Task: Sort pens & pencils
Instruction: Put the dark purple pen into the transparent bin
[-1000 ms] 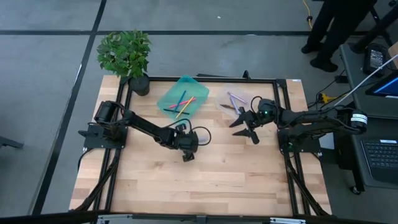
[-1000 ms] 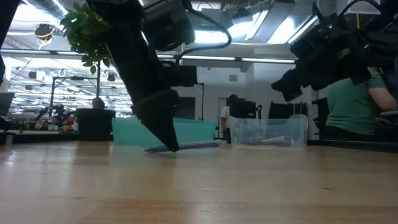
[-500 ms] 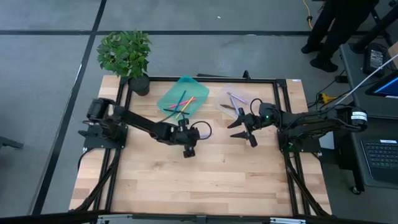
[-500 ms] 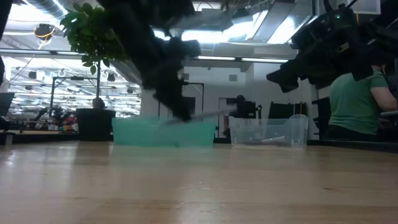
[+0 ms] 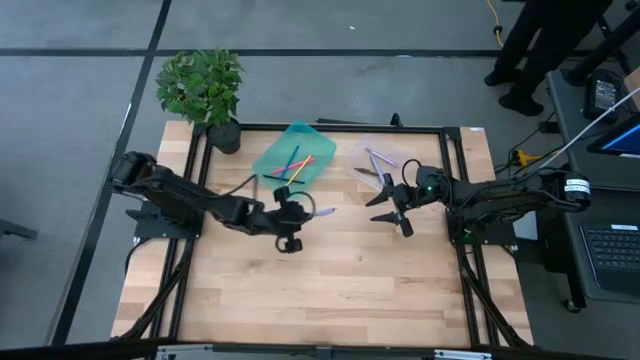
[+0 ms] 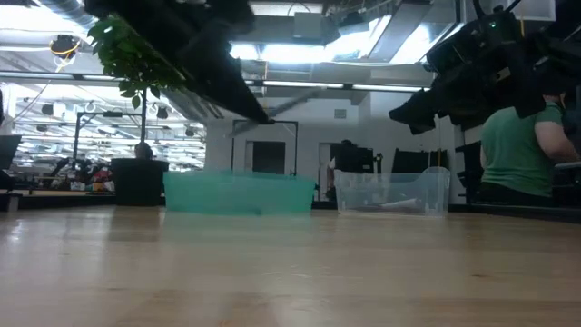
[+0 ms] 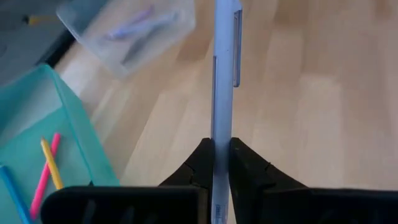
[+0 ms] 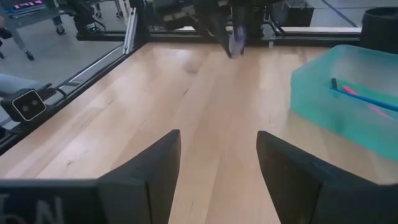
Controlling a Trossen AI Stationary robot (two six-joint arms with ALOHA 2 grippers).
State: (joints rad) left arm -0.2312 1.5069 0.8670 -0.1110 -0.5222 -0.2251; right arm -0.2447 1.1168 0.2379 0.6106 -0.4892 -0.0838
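Left gripper (image 5: 298, 213) is clamped on a lavender pen (image 7: 222, 93), lifted clear of the table (image 5: 330, 290). The fingers (image 7: 198, 163) pinch it low on the barrel, so most of its length sticks out ahead of the tips, clip end forward. Teal tray (image 5: 292, 156) with the pink, yellow and blue sticks lies just beyond the fingers; clear tray (image 5: 381, 162) with the other lavender pens sits beyond the pen tip, off to the right.

Judgement: carry to the clear tray — lavender goes with lavender. The grip is off-centre, so move slowly, bring the long free end to the right gripper's fingers and hand the pen over.

Right gripper (image 5: 391, 208) waits just before the clear tray, fingers (image 8: 148, 168) spread wide, holding nothing — ready to take the pen.
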